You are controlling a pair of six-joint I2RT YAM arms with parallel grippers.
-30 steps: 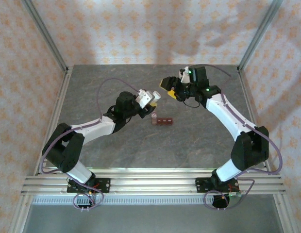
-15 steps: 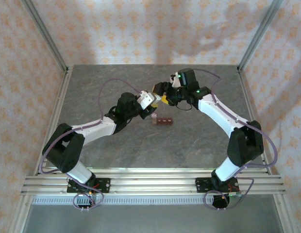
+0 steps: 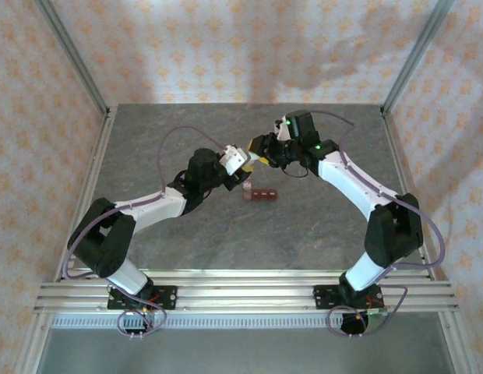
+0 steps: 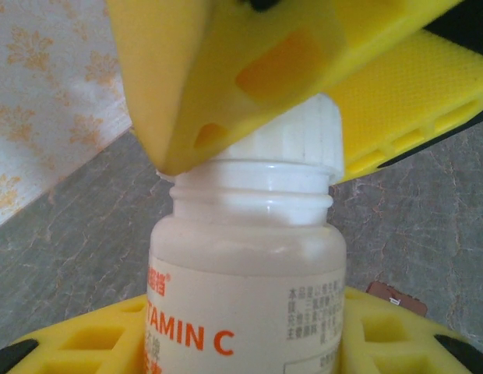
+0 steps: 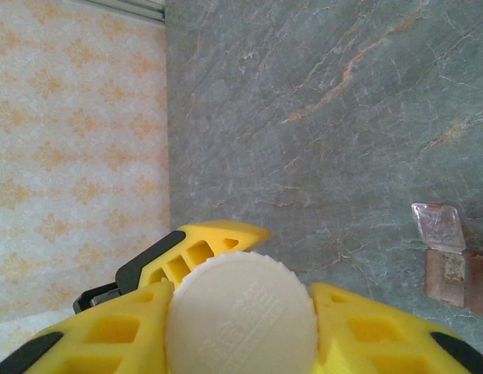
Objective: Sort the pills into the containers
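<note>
A white pill bottle (image 4: 245, 296) with orange "VITAMIN C" lettering is held above the table, my left gripper (image 4: 245, 347) shut on its body. Its white ribbed cap (image 5: 240, 315) is clamped between the yellow fingers (image 5: 109, 335) of my right gripper (image 5: 240, 331). In the top view both grippers meet at the table's middle, the left gripper (image 3: 241, 161) beside the right gripper (image 3: 259, 150). The containers (image 3: 262, 194), a dark red-brown strip, lie on the table just in front of them. Its end compartment (image 5: 448, 273) has its clear lid (image 5: 436, 226) flipped open. The bottle's contents are hidden.
The grey stone-patterned table (image 3: 319, 226) is bounded by patterned walls and aluminium posts (image 3: 74, 58). Both arms arch inward from their bases at the near rail (image 3: 241, 292). A corner of the strip (image 4: 397, 296) peeks past the bottle in the left wrist view.
My right gripper has moved the last short way to the bottle and shut on its cap. The left arm has held nearly still with the bottle.
</note>
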